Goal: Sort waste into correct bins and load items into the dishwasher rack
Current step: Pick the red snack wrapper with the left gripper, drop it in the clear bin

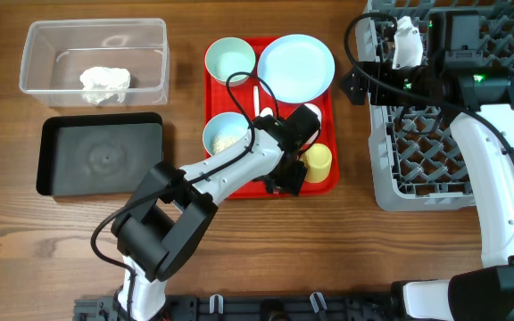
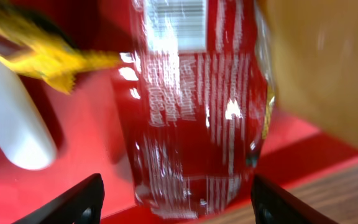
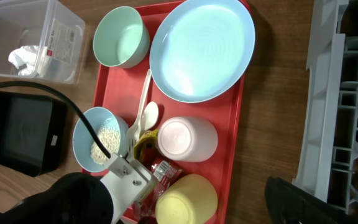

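My left gripper (image 2: 179, 205) hangs low over the red tray's near edge, jaws open on either side of a red-and-clear wrapper (image 2: 197, 112) without touching it. A yellow wrapper (image 2: 42, 50) and a white spoon (image 2: 11, 124) lie just beyond. The yellow cup (image 1: 318, 160) stands right beside this gripper (image 1: 286, 178). The pink cup (image 3: 187, 138), the light-blue plate (image 1: 295, 64), an empty bowl (image 1: 230, 61) and a bowl with rice grains (image 1: 224, 134) share the tray. My right gripper (image 1: 357, 85) is open and empty, high by the rack's (image 1: 435, 169) left edge.
The clear tub (image 1: 34, 53) at the far left holds a crumpled napkin (image 1: 105, 85). The black tray (image 1: 101, 156) lies just in front of it. The red tray (image 1: 211, 98) sits between the bins and the rack. The left arm's cable loops over the rice bowl.
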Robot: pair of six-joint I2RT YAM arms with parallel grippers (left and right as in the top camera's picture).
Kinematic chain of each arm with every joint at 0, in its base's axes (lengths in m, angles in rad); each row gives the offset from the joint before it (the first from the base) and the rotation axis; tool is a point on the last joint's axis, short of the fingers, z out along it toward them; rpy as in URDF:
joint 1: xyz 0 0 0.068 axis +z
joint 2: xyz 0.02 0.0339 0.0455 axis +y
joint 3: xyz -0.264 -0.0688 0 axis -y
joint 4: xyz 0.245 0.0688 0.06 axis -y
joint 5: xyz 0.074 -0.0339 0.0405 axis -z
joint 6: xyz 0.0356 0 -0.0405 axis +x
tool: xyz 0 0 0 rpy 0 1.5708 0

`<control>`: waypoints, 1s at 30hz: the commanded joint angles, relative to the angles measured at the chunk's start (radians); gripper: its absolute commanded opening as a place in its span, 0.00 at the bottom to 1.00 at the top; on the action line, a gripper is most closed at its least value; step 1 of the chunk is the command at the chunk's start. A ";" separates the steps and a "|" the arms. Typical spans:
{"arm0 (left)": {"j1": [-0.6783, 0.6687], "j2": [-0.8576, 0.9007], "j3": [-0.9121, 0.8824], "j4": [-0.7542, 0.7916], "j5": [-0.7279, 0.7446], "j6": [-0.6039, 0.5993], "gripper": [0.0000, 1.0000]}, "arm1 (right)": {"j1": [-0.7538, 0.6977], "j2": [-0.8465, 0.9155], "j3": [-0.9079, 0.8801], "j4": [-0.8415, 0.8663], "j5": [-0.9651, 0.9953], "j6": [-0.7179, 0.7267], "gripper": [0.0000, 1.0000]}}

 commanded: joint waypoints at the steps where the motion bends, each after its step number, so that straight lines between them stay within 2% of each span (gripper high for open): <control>1: -0.002 0.002 -0.009 0.018 -0.043 -0.029 0.67 | 0.004 0.011 0.017 -0.006 0.007 0.002 0.95; 5: -0.002 0.014 -0.009 0.040 -0.043 -0.029 0.47 | 0.004 0.011 0.017 -0.010 0.007 0.002 0.94; 8: -0.002 0.021 -0.009 0.043 -0.043 -0.027 0.25 | 0.004 0.011 0.017 -0.010 0.007 0.002 0.94; 10: -0.001 0.021 -0.009 0.043 -0.043 -0.026 0.05 | 0.004 0.011 0.017 -0.011 0.007 0.002 0.94; 13: -0.001 0.017 -0.003 0.030 -0.043 -0.026 0.04 | 0.004 0.011 0.017 -0.013 0.007 0.002 0.92; 18: 0.023 -0.082 0.129 -0.142 -0.052 -0.026 0.04 | 0.004 0.011 0.017 -0.013 0.007 0.002 0.91; 22: 0.147 -0.244 0.180 -0.173 -0.169 -0.026 0.04 | 0.004 0.011 0.017 -0.013 0.007 0.002 0.91; 26: 0.369 -0.284 0.179 -0.082 -0.317 -0.007 0.04 | 0.004 0.011 0.017 -0.013 0.007 0.003 0.91; 30: 0.596 -0.218 0.179 0.177 -0.314 0.107 0.04 | 0.004 0.011 0.017 -0.013 0.006 0.003 0.91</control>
